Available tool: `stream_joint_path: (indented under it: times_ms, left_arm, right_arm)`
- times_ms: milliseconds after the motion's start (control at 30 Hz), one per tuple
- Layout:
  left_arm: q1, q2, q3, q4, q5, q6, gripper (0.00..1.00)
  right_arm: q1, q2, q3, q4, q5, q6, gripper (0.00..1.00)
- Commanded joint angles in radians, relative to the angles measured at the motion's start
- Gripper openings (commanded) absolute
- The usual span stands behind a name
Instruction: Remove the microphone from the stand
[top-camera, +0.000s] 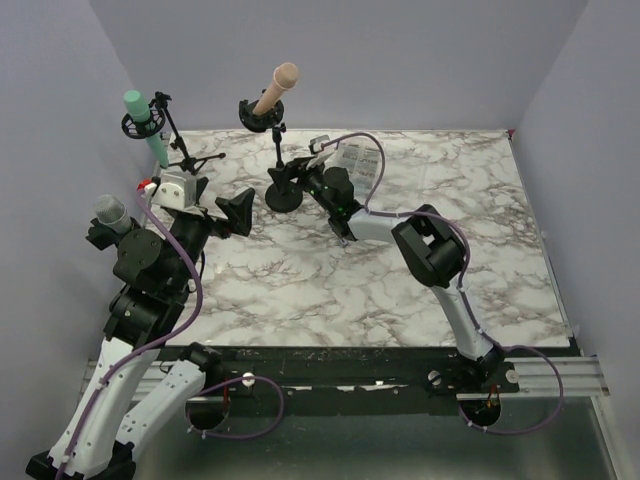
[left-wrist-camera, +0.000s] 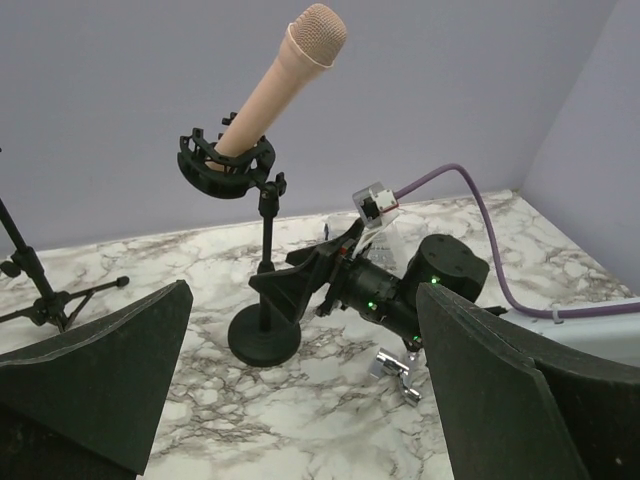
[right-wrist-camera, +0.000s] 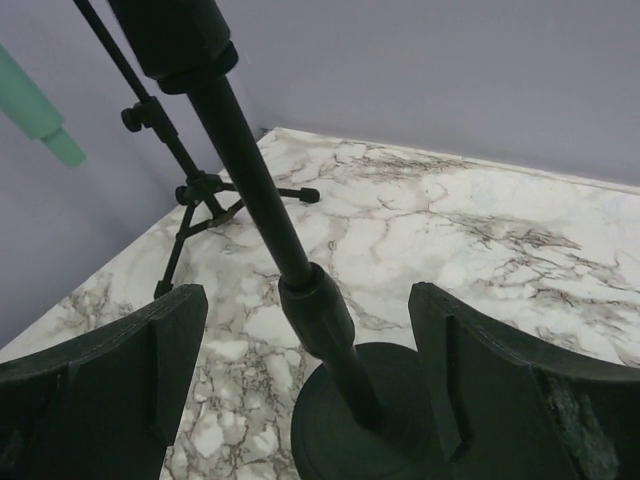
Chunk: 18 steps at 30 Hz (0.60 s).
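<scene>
A peach microphone (top-camera: 276, 88) sits tilted in a black shock mount (top-camera: 258, 115) on a stand with a round black base (top-camera: 284, 196). It also shows in the left wrist view (left-wrist-camera: 281, 84). My right gripper (top-camera: 296, 177) is open, its jaws on either side of the stand's pole (right-wrist-camera: 262, 205) just above the base (right-wrist-camera: 372, 428), not touching it. My left gripper (top-camera: 215, 214) is open and empty, to the left of the stand and lower than the microphone's head, facing it in the left wrist view (left-wrist-camera: 300, 400).
A green microphone (top-camera: 146, 126) hangs on a black tripod stand (top-camera: 184, 157) at the back left. A grey microphone (top-camera: 110, 213) stands by the left arm. A clear packet (top-camera: 356, 156) lies behind the right arm. A small silver part (left-wrist-camera: 397, 372) lies under the right wrist.
</scene>
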Motion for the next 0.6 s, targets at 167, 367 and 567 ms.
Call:
stream_joint_path:
  times_ms: [167,367,567]
  left_arm:
    - [0.01,0.003,-0.009,0.022,-0.001,0.0,0.99]
    - [0.021,0.004,-0.007,0.019,0.004,-0.009,0.98]
    - [0.021,0.009,-0.009,0.019,0.009,-0.009,0.98]
  right_arm:
    - [0.001,0.167,0.251,-0.054,0.05,-0.078,0.78]
    - [0.001,0.186,0.274,-0.074,0.033,-0.08,0.6]
    - [0.001,0.191,0.269,-0.095,-0.005,-0.074,0.42]
